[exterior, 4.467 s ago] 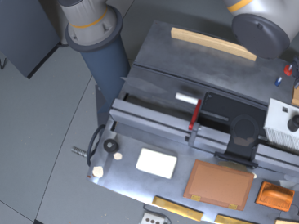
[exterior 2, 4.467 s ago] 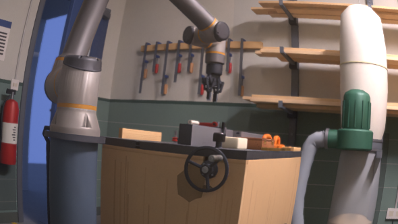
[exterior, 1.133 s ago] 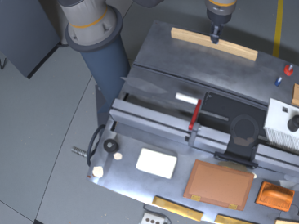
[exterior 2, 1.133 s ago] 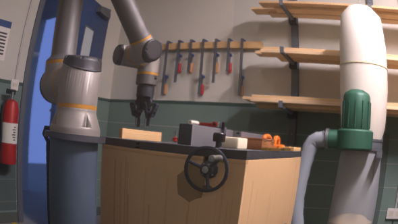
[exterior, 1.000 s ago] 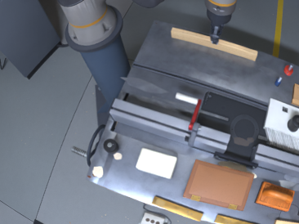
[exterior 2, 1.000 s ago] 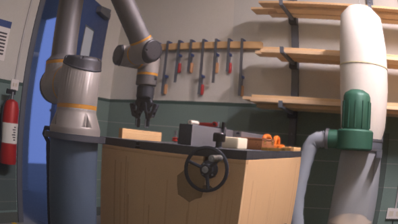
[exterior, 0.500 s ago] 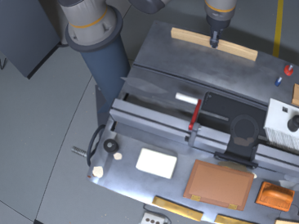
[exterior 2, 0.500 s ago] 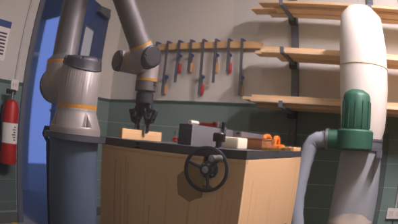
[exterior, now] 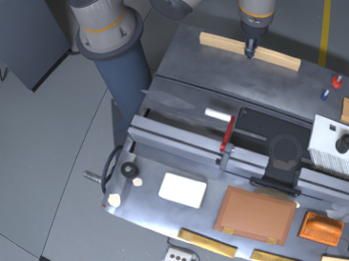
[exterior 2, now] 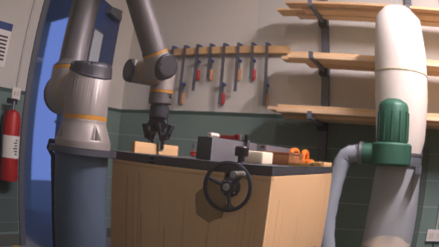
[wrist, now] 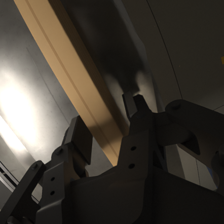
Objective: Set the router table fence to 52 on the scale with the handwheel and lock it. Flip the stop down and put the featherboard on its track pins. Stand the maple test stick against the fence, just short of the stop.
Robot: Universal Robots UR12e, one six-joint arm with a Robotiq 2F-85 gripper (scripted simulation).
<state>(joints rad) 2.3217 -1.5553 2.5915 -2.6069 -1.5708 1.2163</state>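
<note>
My gripper (exterior: 250, 51) is open and holds nothing; its fingers straddle the maple test stick (exterior: 249, 50), which lies flat along the far edge of the router table. In the wrist camera the stick (wrist: 76, 76) runs between the two fingers (wrist: 106, 124). The grey fence (exterior: 190, 138) crosses the table's middle with the red stop arm (exterior: 228, 135) on it. The featherboard (exterior: 330, 145) sits at the right end. The black handwheel (exterior 2: 227, 186) is on the cabinet front.
An orange-brown tray (exterior: 254, 215) and a white block (exterior: 183, 190) lie on the near side of the table, with an orange push block (exterior: 320, 227) to the right. The robot's blue pedestal (exterior: 119, 71) stands at the table's left.
</note>
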